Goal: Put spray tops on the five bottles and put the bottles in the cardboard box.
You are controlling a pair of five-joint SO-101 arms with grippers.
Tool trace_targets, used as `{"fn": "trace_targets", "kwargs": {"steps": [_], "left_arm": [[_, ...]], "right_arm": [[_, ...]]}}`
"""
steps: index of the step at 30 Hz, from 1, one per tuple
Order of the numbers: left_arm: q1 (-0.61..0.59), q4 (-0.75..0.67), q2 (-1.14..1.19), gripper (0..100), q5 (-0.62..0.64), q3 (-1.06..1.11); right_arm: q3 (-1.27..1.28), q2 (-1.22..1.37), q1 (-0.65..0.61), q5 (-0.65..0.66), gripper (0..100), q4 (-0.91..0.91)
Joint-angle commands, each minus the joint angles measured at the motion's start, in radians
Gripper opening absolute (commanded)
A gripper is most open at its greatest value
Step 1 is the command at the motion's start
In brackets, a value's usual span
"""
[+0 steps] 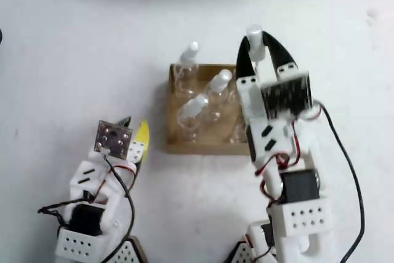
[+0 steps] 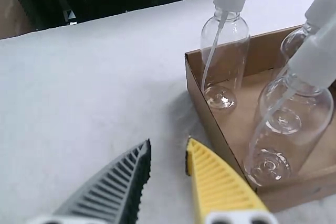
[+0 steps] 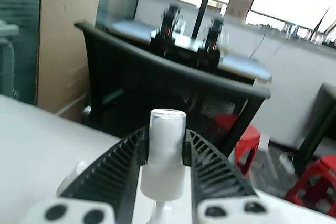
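The cardboard box (image 1: 174, 146) lies at the table's middle with clear bottles standing in it, each with a white spray top: one at the far left corner (image 1: 186, 69), one mid-box (image 1: 218, 87), one nearer (image 1: 192, 115). My right gripper (image 1: 255, 38) hovers over the box's far right corner, shut on a white spray top (image 3: 167, 150); a thin tube hangs below it, and whatever is underneath is hidden by the arm. My left gripper (image 1: 135, 122) rests left of the box, open, with nothing between its grey finger (image 2: 113, 192) and yellow finger (image 2: 215, 187). The left wrist view shows the box wall (image 2: 202, 98) and three bottles (image 2: 224, 51) (image 2: 286, 124).
White table (image 1: 80, 60) lies bare to the left of and beyond the box. The right arm's body (image 1: 289, 170) covers the box's right side. Beyond the table's far edge are a dark desk (image 3: 173, 72) and red stools (image 3: 241, 140).
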Motion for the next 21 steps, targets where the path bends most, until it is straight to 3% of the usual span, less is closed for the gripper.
{"fn": "trace_targets", "kwargs": {"steps": [1,21], "left_arm": [[0.012,-0.003,-0.007,10,-0.012,0.000],[0.012,-0.002,-0.007,10,-0.012,0.000]], "right_arm": [[0.147,-0.124,-0.007,0.015,1.5,-0.213],[0.267,-0.140,-0.001,0.017,1.5,-0.249]]}}
